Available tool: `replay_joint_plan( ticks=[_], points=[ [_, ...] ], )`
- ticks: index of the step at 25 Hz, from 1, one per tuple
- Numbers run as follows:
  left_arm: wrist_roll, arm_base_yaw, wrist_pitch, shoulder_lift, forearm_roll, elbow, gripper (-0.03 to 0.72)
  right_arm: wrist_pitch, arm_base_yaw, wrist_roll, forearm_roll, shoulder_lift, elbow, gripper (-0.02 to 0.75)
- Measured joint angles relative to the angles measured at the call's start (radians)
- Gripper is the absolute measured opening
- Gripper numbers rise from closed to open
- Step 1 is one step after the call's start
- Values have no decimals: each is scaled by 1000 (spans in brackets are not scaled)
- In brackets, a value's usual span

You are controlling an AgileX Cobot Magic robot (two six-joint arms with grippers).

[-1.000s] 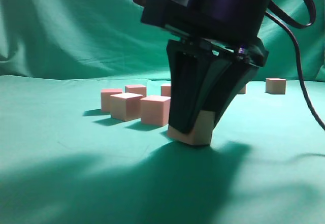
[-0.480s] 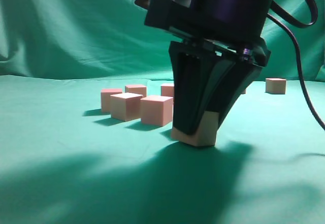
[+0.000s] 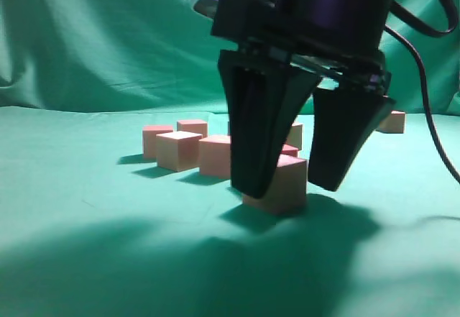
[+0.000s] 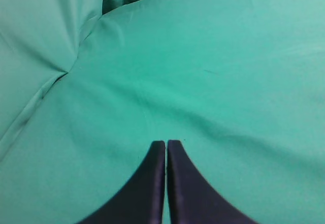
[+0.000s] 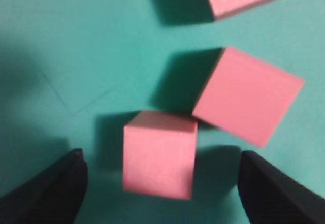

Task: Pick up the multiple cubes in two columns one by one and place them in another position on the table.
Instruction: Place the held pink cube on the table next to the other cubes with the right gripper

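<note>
Your right gripper [image 3: 295, 184] stands with jaws spread wide, straddling a cube [image 3: 277, 186] that sits flat on the table [image 3: 72, 223], gripped by nothing; I'd read that as a drop-off. Left gripper [image 4: 166, 144] is pinched closed and empty, parked over bare cloth. Behind that cube you can count about seven more cubes; some are hidden.
</note>
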State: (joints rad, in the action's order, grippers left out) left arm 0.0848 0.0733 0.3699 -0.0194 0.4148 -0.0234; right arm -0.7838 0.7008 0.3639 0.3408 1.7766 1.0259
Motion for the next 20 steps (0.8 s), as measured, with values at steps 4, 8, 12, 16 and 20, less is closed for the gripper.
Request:
replay_joint_plan(
  ticks=[4, 8, 12, 16, 20],
  points=[
    [0, 0, 0, 0, 0, 0, 0, -92, 0, 0, -38, 0, 41, 563],
    [0, 0, 0, 0, 0, 0, 0, -213, 0, -9, -95, 0, 132, 563],
    [0, 0, 0, 0, 0, 0, 0, -363, 0, -24, -152, 0, 257, 563],
    [0, 0, 0, 0, 0, 0, 0, -427, 0, -53, -246, 0, 380, 563],
    [0, 0, 0, 0, 0, 0, 0, -438, 0, -137, -431, 0, 482, 563]
  ],
)
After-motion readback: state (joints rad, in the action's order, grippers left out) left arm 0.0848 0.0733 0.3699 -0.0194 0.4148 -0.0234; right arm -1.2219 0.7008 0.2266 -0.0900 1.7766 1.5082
